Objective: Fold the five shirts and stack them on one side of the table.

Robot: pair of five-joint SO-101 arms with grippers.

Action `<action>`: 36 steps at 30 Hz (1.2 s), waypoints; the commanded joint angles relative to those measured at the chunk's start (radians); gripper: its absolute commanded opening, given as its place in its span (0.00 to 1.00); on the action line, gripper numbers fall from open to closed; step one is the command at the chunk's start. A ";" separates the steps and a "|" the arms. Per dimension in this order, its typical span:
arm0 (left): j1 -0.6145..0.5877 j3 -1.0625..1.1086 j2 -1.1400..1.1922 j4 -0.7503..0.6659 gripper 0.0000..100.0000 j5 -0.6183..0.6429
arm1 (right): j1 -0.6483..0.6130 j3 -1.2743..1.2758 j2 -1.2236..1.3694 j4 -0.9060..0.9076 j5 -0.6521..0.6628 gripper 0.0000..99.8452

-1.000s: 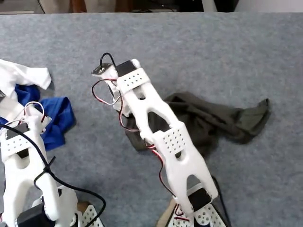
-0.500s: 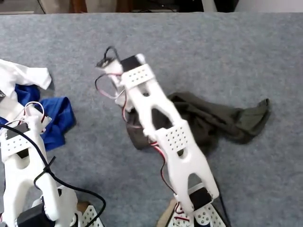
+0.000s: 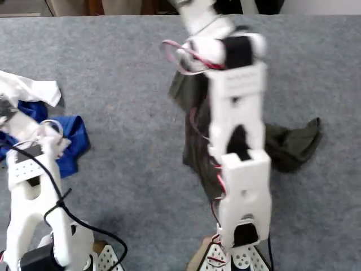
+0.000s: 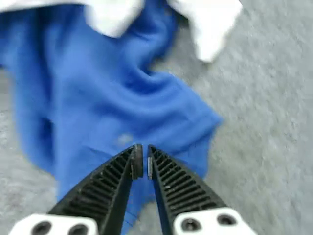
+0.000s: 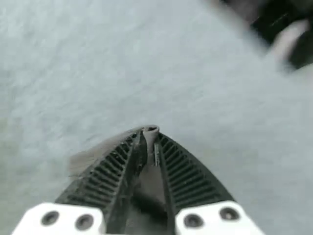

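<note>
Cloth sits pinched in the right gripper (image 5: 149, 133): its jaws are clamped on a fold of the olive shirt (image 3: 290, 144), and a dark nub of fabric pokes out just past the fingertips (image 5: 139, 147). That grip is plain in the right wrist view, with the grey table (image 3: 113, 56) beneath. The high view gives the rest. The right arm (image 3: 242, 169) stretches toward the far edge of the table, one end of the olive shirt is lifted and hangs below the arm's front end, and the other end lies crumpled on the table beside the arm.

The left gripper (image 4: 143, 159) is closed with nothing between its jaws, only a thin slit showing. It sits over the blue shirt (image 4: 107, 98); whether the tips touch the fabric cannot be told. The white shirt (image 4: 205, 24) overlaps the blue one's far edge. In the high view the two shirts lie heaped together on the left arm's side of the table, well apart from the olive one.
</note>
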 commanded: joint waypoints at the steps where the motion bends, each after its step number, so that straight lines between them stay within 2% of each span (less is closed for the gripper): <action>1: 0.110 0.000 -0.025 0.006 0.04 0.003 | 0.104 -0.062 -0.183 -0.055 0.097 0.00; 5: 0.244 -0.040 -0.025 0.051 0.04 0.005 | 0.236 -0.059 -0.263 -0.081 0.184 0.00; 8: 0.390 -0.120 -0.016 0.112 0.04 0.009 | 0.348 -0.059 -0.275 -0.112 0.230 0.00; 14: 0.710 -0.244 -0.008 0.135 0.20 0.037 | 0.562 -0.061 -0.179 -0.075 0.269 0.00; 18: 0.836 -0.385 0.091 0.140 0.20 0.087 | 0.700 -0.071 -0.067 -0.005 0.269 0.00; 23: 0.913 -0.588 0.337 0.173 0.20 0.124 | 0.869 -0.174 0.030 0.015 0.273 0.00; 29: 0.941 -0.859 0.619 0.427 0.21 0.143 | 1.013 -0.174 -0.076 -0.006 0.288 0.00; 33: 0.941 -0.980 0.719 0.542 0.20 0.141 | 1.052 -0.173 -0.173 -0.092 0.226 0.00; 36: 0.944 -1.011 0.733 0.575 0.21 0.140 | 1.032 -0.173 -0.217 -0.141 0.210 0.00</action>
